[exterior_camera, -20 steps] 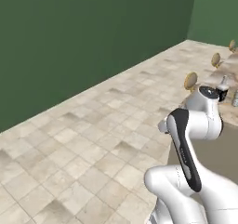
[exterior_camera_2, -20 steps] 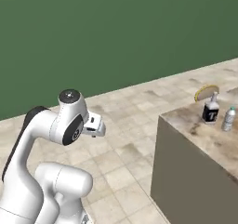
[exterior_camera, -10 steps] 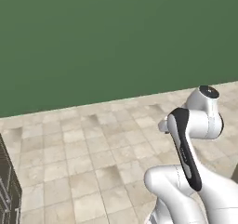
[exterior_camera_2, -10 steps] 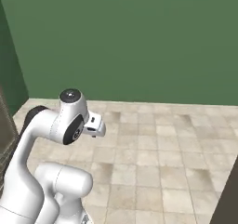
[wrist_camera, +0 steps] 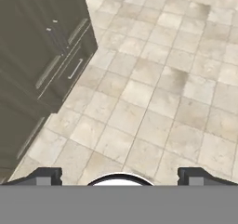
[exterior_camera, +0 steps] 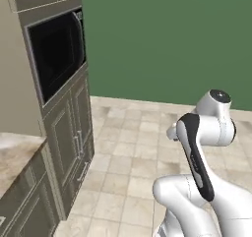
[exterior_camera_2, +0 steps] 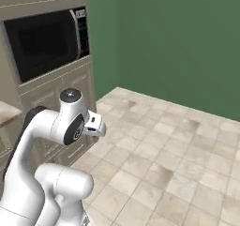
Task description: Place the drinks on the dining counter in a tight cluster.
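Our base has swung round: the earlier desk with bottles is gone, and a tall cabinet (exterior_camera: 59,108) now faces us. Our fingers (wrist_camera: 120,175) stand spread, holding nothing. We judge the clustering barely begun.

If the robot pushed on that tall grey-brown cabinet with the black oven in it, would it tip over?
Probably not. The tall grey-brown cabinet stands on the floor and runs past the picture's top, so it looks heavy and fixed. The built-in black oven likely adds weight. Its doors might swing, though.

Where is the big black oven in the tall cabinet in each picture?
Left base view: the oven is upper left, set in the tall cabinet.
Right base view: it is upper left too.
Hand view: the oven is not in it.
Shared landmark: the cabinet's lower doors with bar handles.
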Tool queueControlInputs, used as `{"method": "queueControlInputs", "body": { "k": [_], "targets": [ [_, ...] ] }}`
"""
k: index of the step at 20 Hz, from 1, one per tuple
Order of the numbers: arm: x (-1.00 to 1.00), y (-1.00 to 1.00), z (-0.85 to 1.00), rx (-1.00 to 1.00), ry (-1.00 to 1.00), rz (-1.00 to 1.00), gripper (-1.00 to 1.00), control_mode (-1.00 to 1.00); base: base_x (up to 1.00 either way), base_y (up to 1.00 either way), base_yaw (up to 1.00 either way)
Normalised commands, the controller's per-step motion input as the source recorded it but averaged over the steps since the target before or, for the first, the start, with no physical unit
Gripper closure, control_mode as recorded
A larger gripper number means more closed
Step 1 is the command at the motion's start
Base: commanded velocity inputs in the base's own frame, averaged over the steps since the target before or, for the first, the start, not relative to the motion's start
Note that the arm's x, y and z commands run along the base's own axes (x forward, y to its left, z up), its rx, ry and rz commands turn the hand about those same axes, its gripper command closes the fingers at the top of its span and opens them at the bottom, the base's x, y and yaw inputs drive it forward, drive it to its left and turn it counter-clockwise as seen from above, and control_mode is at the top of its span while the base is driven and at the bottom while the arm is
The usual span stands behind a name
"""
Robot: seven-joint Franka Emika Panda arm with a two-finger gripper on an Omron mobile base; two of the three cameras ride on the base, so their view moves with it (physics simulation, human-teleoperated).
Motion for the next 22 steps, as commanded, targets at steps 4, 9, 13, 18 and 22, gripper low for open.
{"method": "queueControlInputs", "body": {
  "k": [4,9,13,18,22],
  "targets": [
    [0.0,0.0,0.0,0.0,0.0,0.0,-1.0,1.0,-0.27,0.4,0.77],
    [0.0,0.0,0.0,0.0,0.0,0.0,-1.0,1.0,0.0,0.7,0.64],
    [0.0,0.0,0.0,0.0,0.0,0.0,-1.0,1.0,0.08,0.95,0.46],
    [0.0,0.0,0.0,0.0,0.0,0.0,-1.0,1.0,0.11,0.8,0.35],
    [0.0,0.0,0.0,0.0,0.0,0.0,-1.0,1.0,0.33,0.69,0.4]
  ]
}}
